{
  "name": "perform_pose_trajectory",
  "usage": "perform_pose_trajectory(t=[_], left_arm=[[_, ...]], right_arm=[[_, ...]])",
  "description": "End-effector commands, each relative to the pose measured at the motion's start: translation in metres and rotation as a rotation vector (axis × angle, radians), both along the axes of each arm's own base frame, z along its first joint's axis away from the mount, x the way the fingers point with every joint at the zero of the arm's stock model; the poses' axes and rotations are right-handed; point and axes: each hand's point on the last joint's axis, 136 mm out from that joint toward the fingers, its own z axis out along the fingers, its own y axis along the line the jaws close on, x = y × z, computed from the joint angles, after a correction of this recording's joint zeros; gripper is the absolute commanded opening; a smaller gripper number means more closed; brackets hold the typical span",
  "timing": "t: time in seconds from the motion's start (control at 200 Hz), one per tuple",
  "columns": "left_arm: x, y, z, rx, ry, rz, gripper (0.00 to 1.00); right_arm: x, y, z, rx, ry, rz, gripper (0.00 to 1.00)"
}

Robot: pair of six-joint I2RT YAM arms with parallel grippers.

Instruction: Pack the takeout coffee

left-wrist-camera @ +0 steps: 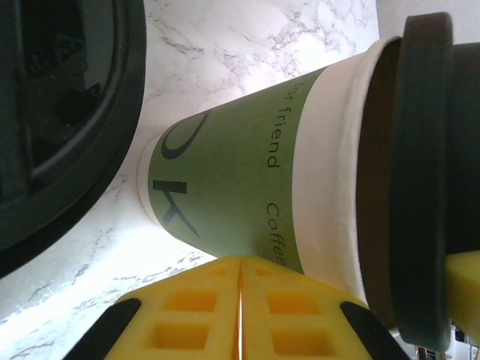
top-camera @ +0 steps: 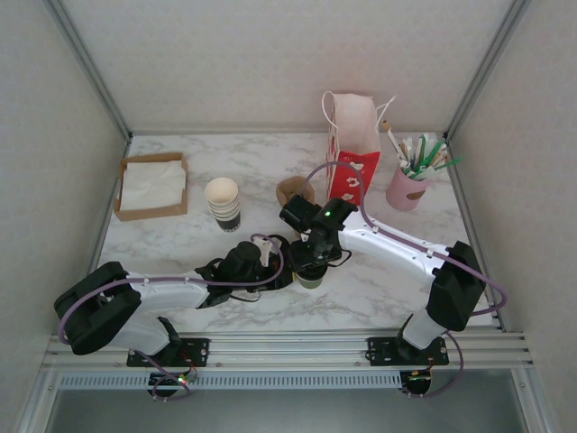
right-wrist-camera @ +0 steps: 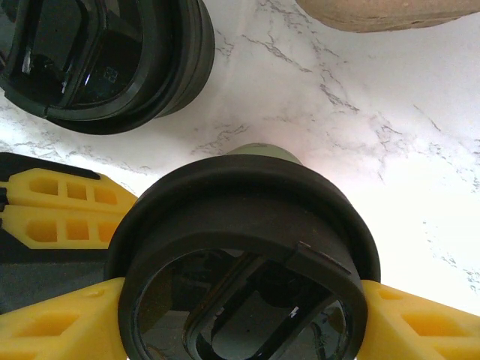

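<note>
As I view the rig from my remote station, the right pincer [right-wrist-camera: 241,330] is clenched on the lid [right-wrist-camera: 240,225] of the takeout coffee [left-wrist-camera: 225,176], with one yellow finger [right-wrist-camera: 52,326] against each side of the dark round rim. Directly beneath this pincer the cup stands upright on the marble desk [right-wrist-camera: 390,150]; its side carries a green band with dark lettering between white margins. I see the lid at the cup's mouth, but I cannot tell whether it is fully seated. The left pincer [left-wrist-camera: 240,300] is clenched on nothing, its two yellow fingers [left-wrist-camera: 195,307] pressed flat together; the cup's wall lies just in front of their tips, and I cannot tell whether they touch it. In the overhead view both arms meet near the middle of the desk, the left pincer just to the left of the right one. A squat stack of black lids [right-wrist-camera: 112,60] stands near the cup, beyond the left pincer's tips and to one side. Farther beyond the right pincer sit a brown cardboard item [top-camera: 295,191], a red and white paper bag [top-camera: 352,153] and a pink holder of sticks and straws [top-camera: 406,188]. Beyond the left pincer are a stack of lidless paper cups [top-camera: 223,203] and, well apart to its left, a cardboard tray of white napkins [top-camera: 151,185]
</note>
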Motion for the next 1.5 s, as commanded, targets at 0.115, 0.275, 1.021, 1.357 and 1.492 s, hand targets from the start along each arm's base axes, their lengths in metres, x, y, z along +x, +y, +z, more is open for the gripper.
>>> perform_pose_trajectory(t=[0.115,0.275,1.021,1.357,1.492], left_arm=[[-0.001,-0.006,0.008,-0.016,-0.012,-0.013,0.10],[0.002,-0.004,0.019,-0.014,-0.033,-0.004,0.12],[0.000,0.010,0.027,0.017,-0.049,0.023,0.14],[0.000,0.011,0.027,0.023,-0.049,0.027,0.14],[0.000,0.012,0.028,0.027,-0.050,0.027,0.14]], right_arm=[[-0.003,-0.003,-0.001,-0.044,0.007,0.000,0.69],[-0.001,-0.007,-0.005,-0.079,0.008,-0.003,0.69],[0.000,-0.016,-0.006,-0.126,0.001,-0.002,0.69],[0.000,-0.024,-0.003,-0.107,0.001,-0.031,0.70],[0.001,-0.026,-0.002,-0.069,0.010,-0.050,0.70]])
